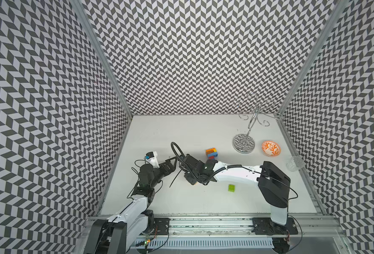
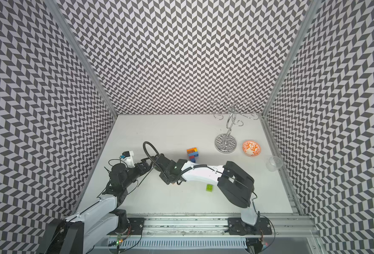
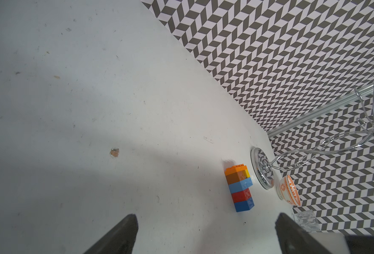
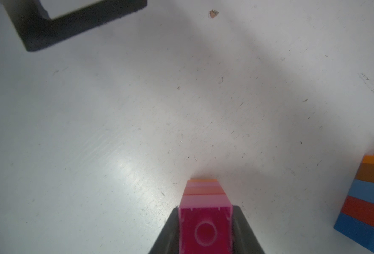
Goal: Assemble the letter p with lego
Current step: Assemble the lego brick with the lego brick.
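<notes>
White scuffed surface [image 1: 181, 132] carries a sideways-lying lego stack [image 1: 211, 153] of orange, brown, light blue, red and blue plastic bricks, right of centre and toward the far side. At centre-left the left arm's black fingers [image 3: 120, 235] hang spread wide and empty. Just right of them, the right arm's black fingers [image 4: 243, 233] are clenched on a pink lego piece [image 4: 204, 228] tipped with orange, and a small lime studded brick [image 1: 231, 188] lies alone nearer, right of centre.

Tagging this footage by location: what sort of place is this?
Probably a robot test cell: grey-and-white chevron-patterned walls enclose a white tabletop, with a metal mounting rail along its front edge.
</notes>
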You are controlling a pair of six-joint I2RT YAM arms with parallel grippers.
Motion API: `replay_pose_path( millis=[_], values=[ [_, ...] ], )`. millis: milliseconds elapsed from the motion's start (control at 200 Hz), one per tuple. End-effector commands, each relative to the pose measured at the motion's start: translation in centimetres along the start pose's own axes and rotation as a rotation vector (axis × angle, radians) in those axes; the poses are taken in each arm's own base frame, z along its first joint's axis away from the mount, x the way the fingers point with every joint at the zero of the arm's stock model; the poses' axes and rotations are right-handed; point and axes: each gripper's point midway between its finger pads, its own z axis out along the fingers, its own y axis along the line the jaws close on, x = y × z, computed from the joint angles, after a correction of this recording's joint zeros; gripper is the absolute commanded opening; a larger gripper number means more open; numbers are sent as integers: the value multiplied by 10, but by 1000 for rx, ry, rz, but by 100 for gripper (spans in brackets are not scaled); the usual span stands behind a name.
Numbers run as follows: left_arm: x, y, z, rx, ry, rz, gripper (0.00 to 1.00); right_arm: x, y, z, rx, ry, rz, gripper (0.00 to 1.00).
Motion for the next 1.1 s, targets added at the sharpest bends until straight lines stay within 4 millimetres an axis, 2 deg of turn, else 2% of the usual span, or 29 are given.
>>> replay_pose_path(
  millis=[0, 150, 265, 290, 366, 411, 486, 556, 646, 711, 841, 911, 986, 1092],
  values=[
    [0, -3, -1, 21, -2, 3, 100, 134, -22, 14, 95, 501, -108, 0],
    [0, -3, 0, 23, 2, 2, 100, 127, -21, 15, 95, 484, -109, 0],
    [0, -5, 0, 30, 4, 7, 100, 103, -18, 6, 84, 403, -82, 16],
    [0, -6, 0, 34, 4, 9, 100, 96, -17, 2, 78, 380, -74, 25],
    [-1, -8, -1, 42, 4, 15, 100, 71, -12, -9, 53, 290, -46, 38],
    [-1, -11, -1, 50, 4, 21, 100, 57, -13, -18, 54, 232, -21, 50],
    [-2, -15, -2, 58, -2, 36, 100, 39, -15, -32, 43, 151, 23, 59],
    [-3, -20, -3, 60, -12, 55, 100, 32, -21, -44, 41, 85, 71, 67],
    [-3, -26, -3, 58, -19, 82, 100, 32, -32, -59, 47, 12, 143, 74],
    [-1, -32, -3, 61, -15, 103, 100, 39, -46, -69, 71, -34, 202, 77],
    [4, -54, -2, 87, -4, 166, 100, 57, -86, -91, 95, -143, 371, 81],
    [8, -71, -1, 87, 7, 196, 100, 67, -105, -104, 79, -207, 457, 83],
    [15, -97, -2, 104, 31, 229, 100, 74, -130, -123, 93, -301, 547, 85],
    [37, -134, 2, 101, 125, 286, 99, 87, -159, -145, 122, -435, 656, 97]
  ],
)
